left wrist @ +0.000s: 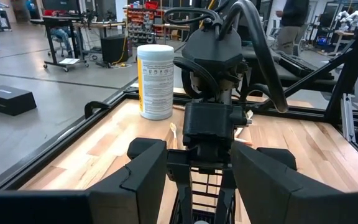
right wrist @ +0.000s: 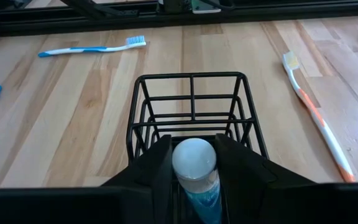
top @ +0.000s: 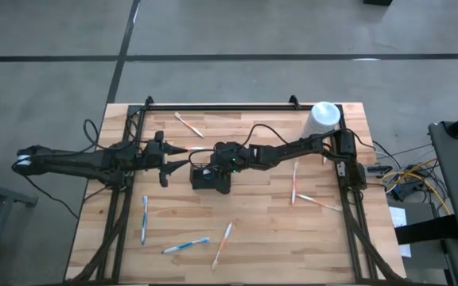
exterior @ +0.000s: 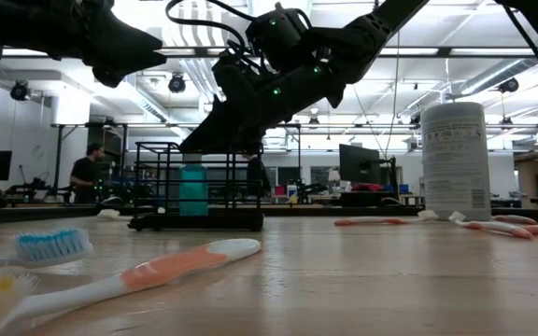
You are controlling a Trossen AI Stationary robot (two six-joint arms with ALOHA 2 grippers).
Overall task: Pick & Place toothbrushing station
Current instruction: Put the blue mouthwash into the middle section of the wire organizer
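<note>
Toothpaste tube (right wrist: 194,169) is clamped upright in the right hand (right wrist: 194,163) inside the wire basket (right wrist: 191,112), while the left hand (top: 165,161) is kept apart nearby.

A white canister (top: 323,119) stands at the table's (top: 261,238) corner; toothbrushes (top: 222,244) lie scattered.

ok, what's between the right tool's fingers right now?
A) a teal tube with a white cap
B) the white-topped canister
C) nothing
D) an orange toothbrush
A: the right wrist view shows the right tool with its fingers on either side of a white-capped teal tube, at the near end of the black wire basket.
</note>
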